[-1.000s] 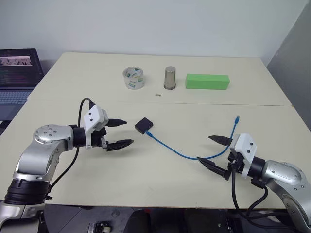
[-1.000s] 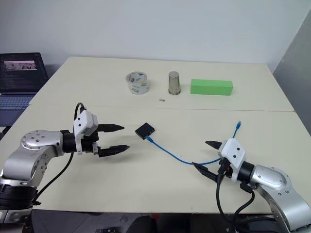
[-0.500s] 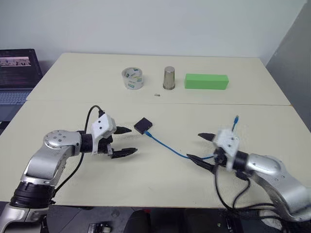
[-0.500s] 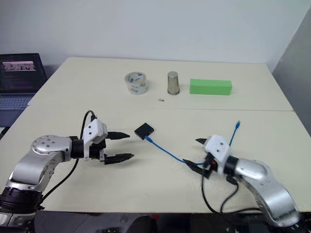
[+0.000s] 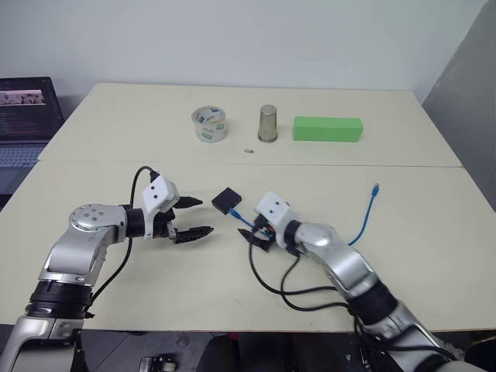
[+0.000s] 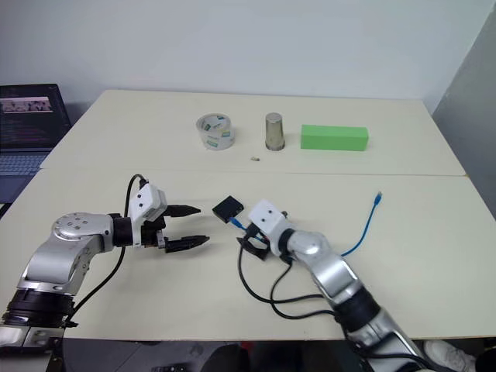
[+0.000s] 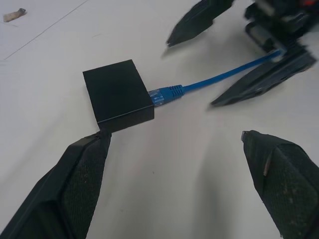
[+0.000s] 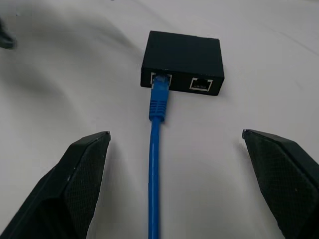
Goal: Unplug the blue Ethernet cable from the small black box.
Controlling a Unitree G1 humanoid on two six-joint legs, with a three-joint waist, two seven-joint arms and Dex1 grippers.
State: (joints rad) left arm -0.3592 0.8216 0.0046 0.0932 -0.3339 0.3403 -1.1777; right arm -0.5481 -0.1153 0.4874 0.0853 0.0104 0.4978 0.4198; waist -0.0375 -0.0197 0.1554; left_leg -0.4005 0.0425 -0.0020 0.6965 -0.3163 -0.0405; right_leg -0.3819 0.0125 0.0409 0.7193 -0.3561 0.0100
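Both open hands, left hand point(image 6: 186, 225) and right hand point(image 6: 246, 235), flank the small black box point(image 6: 228, 208).

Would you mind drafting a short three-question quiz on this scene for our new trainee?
1. True or false: the blue Ethernet cable is plugged into the small black box.
2. How many sockets show on the box's near side? A) one B) two C) four
3. Fill in: the right gripper has its fingers ____ on either side of the cable.

Key: 1 true; 2 B; 3 open. The left gripper is open too.
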